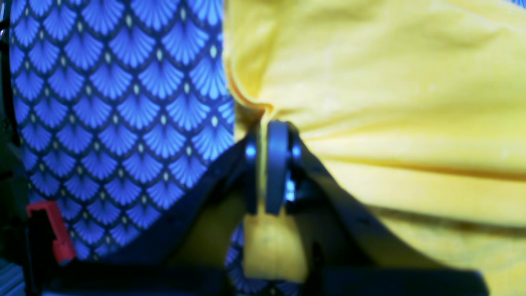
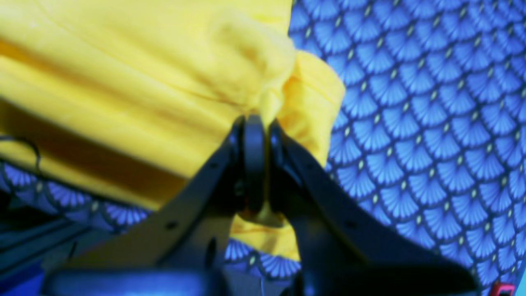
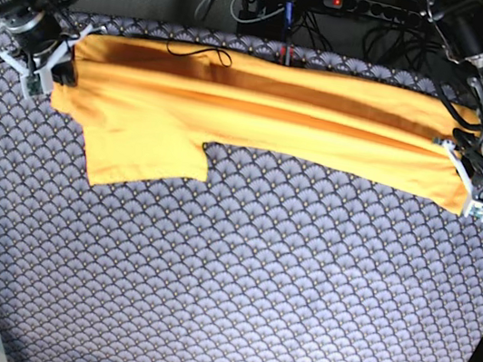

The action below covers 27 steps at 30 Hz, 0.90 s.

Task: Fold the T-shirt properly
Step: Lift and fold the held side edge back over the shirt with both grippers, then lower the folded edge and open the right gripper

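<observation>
Shirt: the yellow-orange T-shirt (image 3: 261, 115) is lying stretched in a long band across the far part of the table, one sleeve hanging toward the near side at the base view's left.
Cloth: the blue fan-patterned tablecloth (image 3: 236, 272) is covering the table under the shirt.
Left gripper: the left gripper (image 1: 263, 123) is pinching the shirt's edge, its jaws pressed together on a bunched fold, at the base view's right end.
Right gripper: the right gripper (image 2: 261, 121) is clamping a gathered corner of fabric at the opposite end.
Thread: a thin dark thread (image 3: 202, 51) is looping on the shirt's far edge.
</observation>
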Each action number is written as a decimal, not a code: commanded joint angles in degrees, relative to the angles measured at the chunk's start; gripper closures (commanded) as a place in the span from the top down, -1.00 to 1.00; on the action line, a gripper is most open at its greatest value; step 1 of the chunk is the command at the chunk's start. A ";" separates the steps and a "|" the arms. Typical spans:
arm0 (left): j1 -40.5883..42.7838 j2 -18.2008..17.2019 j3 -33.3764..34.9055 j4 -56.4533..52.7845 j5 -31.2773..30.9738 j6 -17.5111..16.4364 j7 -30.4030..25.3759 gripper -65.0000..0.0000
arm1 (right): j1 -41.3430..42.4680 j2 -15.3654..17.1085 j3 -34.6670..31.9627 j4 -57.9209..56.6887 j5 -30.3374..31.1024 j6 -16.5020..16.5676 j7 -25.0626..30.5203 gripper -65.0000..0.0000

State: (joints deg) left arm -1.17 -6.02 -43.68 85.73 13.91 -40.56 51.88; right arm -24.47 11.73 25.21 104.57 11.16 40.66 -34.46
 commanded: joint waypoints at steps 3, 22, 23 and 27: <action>-0.72 -1.32 -0.23 1.17 0.73 0.56 -0.32 -1.00 | -0.37 0.89 0.50 1.05 0.14 -0.66 0.83 -1.00; -0.72 -1.14 -0.14 1.17 0.73 0.56 -0.32 -1.00 | -4.85 0.71 0.59 1.05 0.23 -0.66 2.77 -1.00; -0.72 -1.14 -0.06 1.17 0.73 0.56 -0.32 -1.00 | -5.29 0.71 0.50 0.88 0.14 -0.66 4.00 -1.00; -0.72 -1.23 -0.06 1.17 0.73 0.56 -0.32 -1.00 | -5.73 -0.08 0.59 0.88 -0.21 -0.66 5.84 -1.00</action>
State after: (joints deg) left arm -1.17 -6.04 -43.66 85.73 13.93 -40.56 52.05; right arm -30.06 10.94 25.23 104.73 10.87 40.64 -29.76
